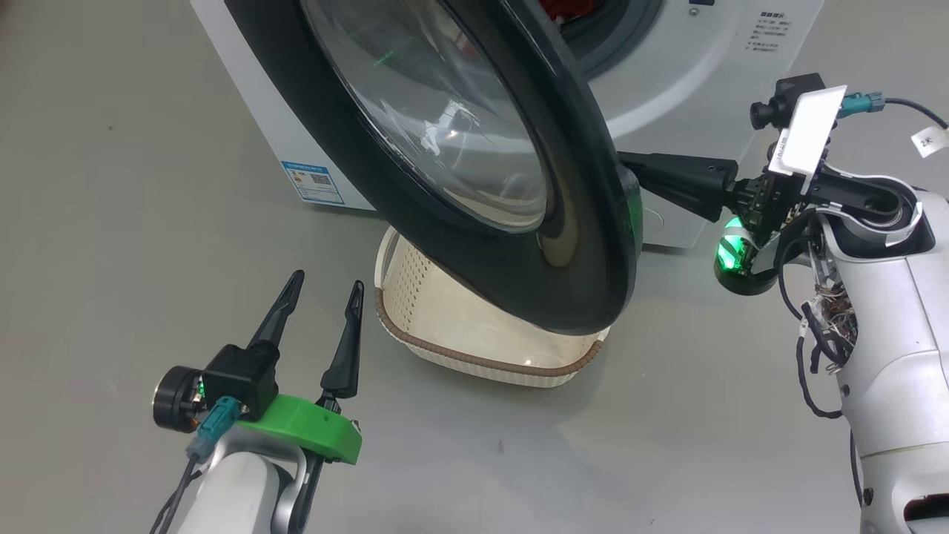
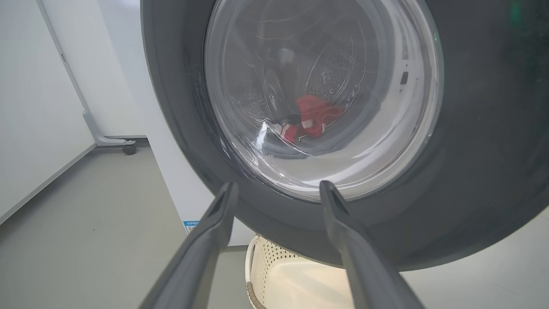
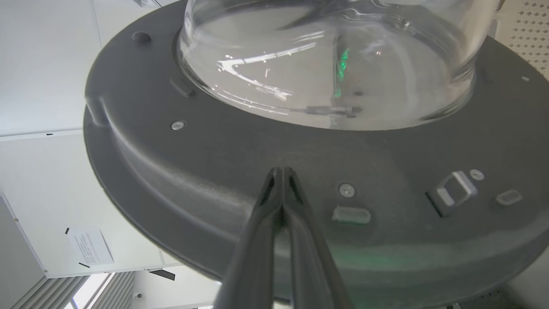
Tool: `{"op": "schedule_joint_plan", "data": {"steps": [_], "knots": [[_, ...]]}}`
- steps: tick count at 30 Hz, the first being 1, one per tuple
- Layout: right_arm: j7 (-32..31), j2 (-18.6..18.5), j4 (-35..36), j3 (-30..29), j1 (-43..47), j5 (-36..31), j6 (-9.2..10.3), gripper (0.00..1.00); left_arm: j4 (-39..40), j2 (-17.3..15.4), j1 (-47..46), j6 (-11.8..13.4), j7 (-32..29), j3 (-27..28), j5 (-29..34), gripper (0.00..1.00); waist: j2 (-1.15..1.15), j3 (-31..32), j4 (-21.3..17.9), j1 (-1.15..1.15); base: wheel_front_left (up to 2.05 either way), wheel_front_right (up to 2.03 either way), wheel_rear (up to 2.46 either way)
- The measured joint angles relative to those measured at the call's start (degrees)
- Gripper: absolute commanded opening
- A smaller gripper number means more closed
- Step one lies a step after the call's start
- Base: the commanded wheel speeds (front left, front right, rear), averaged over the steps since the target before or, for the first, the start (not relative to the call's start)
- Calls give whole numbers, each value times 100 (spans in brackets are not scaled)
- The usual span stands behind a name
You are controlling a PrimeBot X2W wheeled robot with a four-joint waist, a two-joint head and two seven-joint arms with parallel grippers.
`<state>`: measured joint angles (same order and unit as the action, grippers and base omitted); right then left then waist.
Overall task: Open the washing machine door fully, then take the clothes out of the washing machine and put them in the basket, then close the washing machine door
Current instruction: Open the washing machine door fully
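The washing machine door (image 1: 474,148) stands partly swung out from the white washing machine (image 1: 667,81), its black rim hanging over the cream basket (image 1: 474,348) on the floor. My right gripper (image 3: 282,172) is shut, its tips pressed against the door's dark inner face (image 3: 266,146) below the glass bowl; in the head view its fingers (image 1: 682,182) reach behind the rim's edge. My left gripper (image 1: 326,285) is open and empty, left of the basket, facing the door's outer side (image 2: 480,150). Red clothes (image 2: 313,118) lie in the drum, seen through the glass, and peek out at the opening (image 1: 567,9).
Grey floor surrounds the machine and basket. A blue label sticker (image 1: 315,182) sits low on the washer's front. In the left wrist view a white wall panel with a castor foot (image 2: 128,148) stands to the machine's left.
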<state>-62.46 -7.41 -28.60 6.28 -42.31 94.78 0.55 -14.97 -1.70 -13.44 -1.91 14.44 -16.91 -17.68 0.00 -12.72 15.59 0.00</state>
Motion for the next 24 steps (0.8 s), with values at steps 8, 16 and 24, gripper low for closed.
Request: {"op": "schedule_joint_plan", "data": {"steps": [8, 16, 24], "knots": [[-138, 125, 198, 182, 299, 63, -47, 0, -1, -2, 58, -41, 0, -26, 0, 100, 0, 120, 172, 0, 0, 0, 0], [-209, 245, 335, 398, 512, 103, -47, 0, -1, -5, 86, -41, 0, -48, -1, 100, 0, 195, 342, 0, 0, 0, 0], [-227, 312, 424, 580, 765, 269, -47, 0, -1, -7, 161, -41, 0, -51, -45, 100, 0, 266, 497, 0, 0, 0, 0]]}}
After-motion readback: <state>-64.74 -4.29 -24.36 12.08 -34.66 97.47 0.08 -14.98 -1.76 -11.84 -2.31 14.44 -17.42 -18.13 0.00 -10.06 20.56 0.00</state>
